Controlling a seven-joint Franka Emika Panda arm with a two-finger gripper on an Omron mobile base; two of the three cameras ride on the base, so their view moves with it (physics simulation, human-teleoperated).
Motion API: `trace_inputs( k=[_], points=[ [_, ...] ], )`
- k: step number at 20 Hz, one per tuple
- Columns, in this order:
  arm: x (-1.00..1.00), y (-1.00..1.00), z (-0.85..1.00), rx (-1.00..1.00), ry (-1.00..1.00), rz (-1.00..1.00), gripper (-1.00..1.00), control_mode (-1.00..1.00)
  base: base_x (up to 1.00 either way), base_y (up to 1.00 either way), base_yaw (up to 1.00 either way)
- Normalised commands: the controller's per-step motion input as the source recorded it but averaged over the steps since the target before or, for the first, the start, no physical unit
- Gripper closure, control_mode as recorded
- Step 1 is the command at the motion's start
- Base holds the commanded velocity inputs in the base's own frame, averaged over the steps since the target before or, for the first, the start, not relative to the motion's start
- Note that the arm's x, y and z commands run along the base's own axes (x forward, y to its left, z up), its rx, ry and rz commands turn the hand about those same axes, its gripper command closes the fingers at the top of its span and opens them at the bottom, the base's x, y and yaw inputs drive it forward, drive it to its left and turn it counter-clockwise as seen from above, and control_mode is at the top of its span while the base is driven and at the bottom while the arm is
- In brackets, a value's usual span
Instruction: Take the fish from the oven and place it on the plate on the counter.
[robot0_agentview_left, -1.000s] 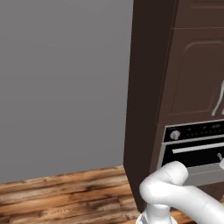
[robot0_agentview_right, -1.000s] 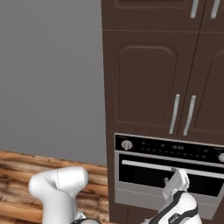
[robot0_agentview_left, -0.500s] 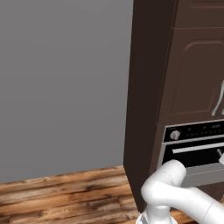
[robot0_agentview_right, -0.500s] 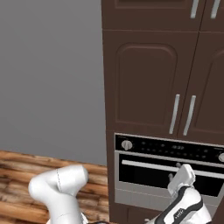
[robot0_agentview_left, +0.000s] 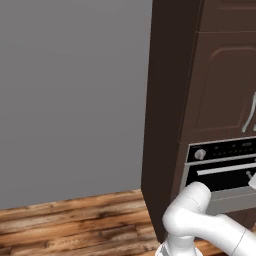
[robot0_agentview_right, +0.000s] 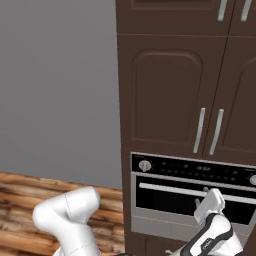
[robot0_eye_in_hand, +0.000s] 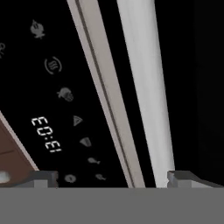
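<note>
Elbow has swung slightly right and the hand has crept closer to the oven door since a second ago; base views unchanged.

Left base view: oven (robot0_agentview_left: 220, 170) set in dark brown cabinet column (robot0_agentview_left: 170, 110), door closed, knob (robot0_agentview_left: 200, 154) at panel's left.

Right base view: pincer (robot0_agentview_right: 214, 196) just before the door handle (robot0_agentview_right: 170, 188).

Hand view: fingertips (robot0_eye_in_hand: 43, 178) wide apart, straddling the handle (robot0_eye_in_hand: 142, 87); nothing gripped. Control panel (robot0_eye_in_hand: 57, 100) beside it. Fish not visible.

We note oven (robot0_agentview_right: 190, 197): black panel, silvery door. Cabinets (robot0_agentview_right: 170, 90) dark brown. Wall (robot0_agentview_left: 70, 95) plain grey; floor (robot0_agentview_left: 75, 225) brown wood-grain planks.
</note>
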Motion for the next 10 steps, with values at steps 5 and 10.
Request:
trace_inputs(
  k=[5, 10],
  points=[
    [0.43, -0.09, -0.28, 0.0, 0.0, 0.0, -1.0, -1.0, 0.0, 0.0, 0.0],
    [0.36, -0.11, -0.4, 0.0, 0.0, 0.0, -1.0, -1.0, 0.0, 0.0, 0.0]
  ],
)
